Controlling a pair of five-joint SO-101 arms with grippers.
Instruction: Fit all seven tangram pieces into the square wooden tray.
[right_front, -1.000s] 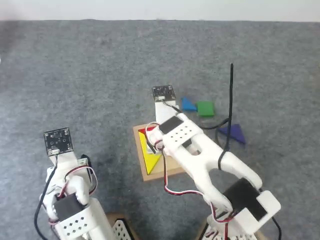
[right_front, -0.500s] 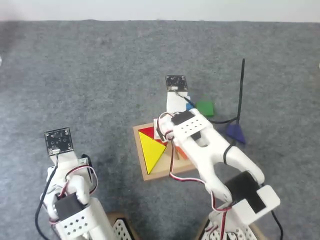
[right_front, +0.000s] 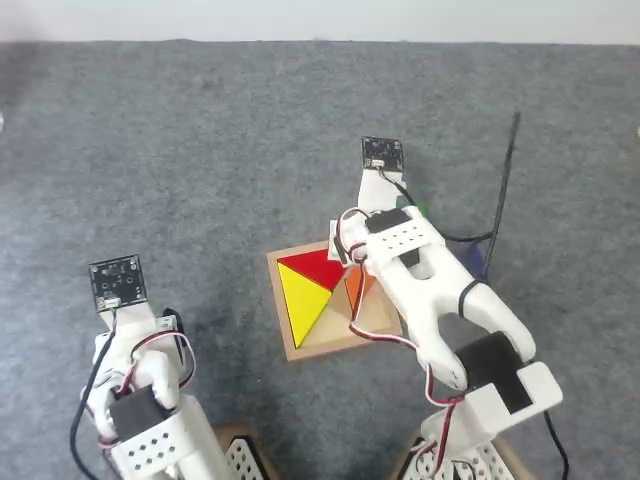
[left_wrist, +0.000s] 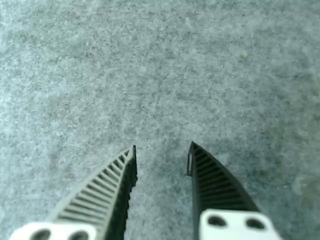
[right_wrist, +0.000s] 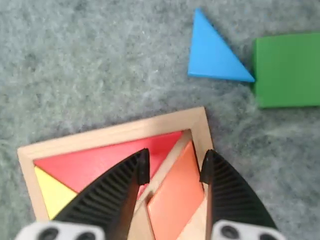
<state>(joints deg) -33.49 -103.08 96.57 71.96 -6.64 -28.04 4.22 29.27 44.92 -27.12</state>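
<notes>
The square wooden tray (right_front: 290, 345) lies mid-table; in the right wrist view its rim (right_wrist: 115, 132) shows. Inside it lie a red triangle (right_front: 318, 268), a yellow triangle (right_front: 298, 300) and an orange piece (right_front: 358, 288). My right gripper (right_wrist: 175, 167) hangs open just above the tray's far corner, its fingertips straddling the orange piece (right_wrist: 177, 195) beside the red triangle (right_wrist: 100, 162), holding nothing. A blue triangle (right_wrist: 212, 52) and a green square (right_wrist: 287, 70) rest on the carpet beyond the tray. My left gripper (left_wrist: 162, 155) is open over bare carpet.
The right arm (right_front: 420, 280) covers the tray's right side and most of the loose pieces behind it; a purple piece (right_front: 480, 262) peeks out beside it. The left arm (right_front: 140, 380) stands at the near left. Grey carpet stretches all around.
The right arm has shifted slightly back and to the right over the tray, uncovering more of the red and orange pieces. The left arm has not moved.
</notes>
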